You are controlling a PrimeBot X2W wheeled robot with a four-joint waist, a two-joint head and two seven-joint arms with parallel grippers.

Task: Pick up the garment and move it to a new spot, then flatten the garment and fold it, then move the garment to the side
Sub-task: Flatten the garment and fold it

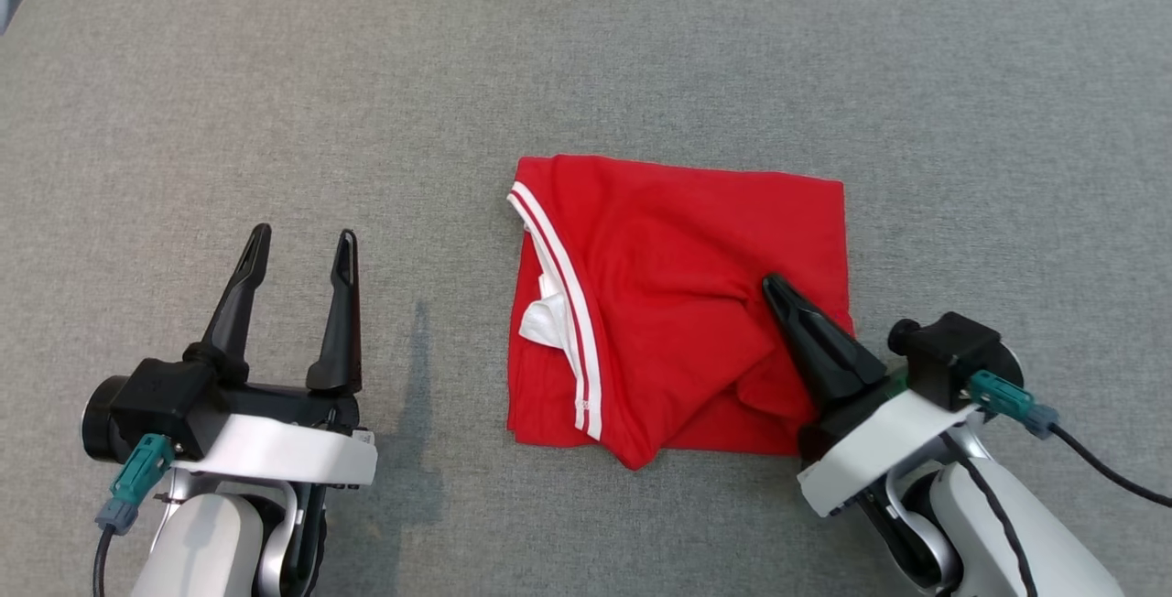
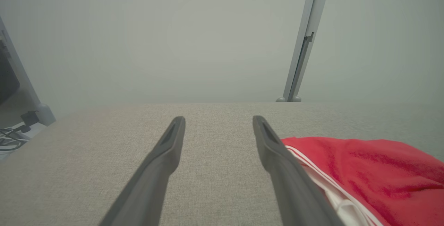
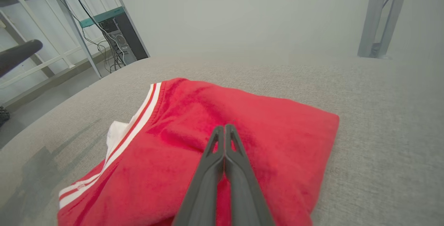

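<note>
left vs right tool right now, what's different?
Left tool is open, fingers spread; right tool is shut, fingers together. Left tool sits over the bare grey surface, beside the red garment; right tool's tip lies over the garment, where creases converge. Whether it pinches cloth, I cannot tell. Left tool points roughly up the head view; right tool angles up-left. Shared: same long dark fingers.

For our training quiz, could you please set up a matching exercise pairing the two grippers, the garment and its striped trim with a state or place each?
Things:
1. left gripper
2. right gripper
3. garment
4. striped trim

States or places:
A. folded, lying on the grey surface
B. fingers together, over the red cloth
C. along the garment's left side in the head view
D. fingers apart, beside the garment

Pairs: 1-D, 2-B, 3-A, 4-C
</note>
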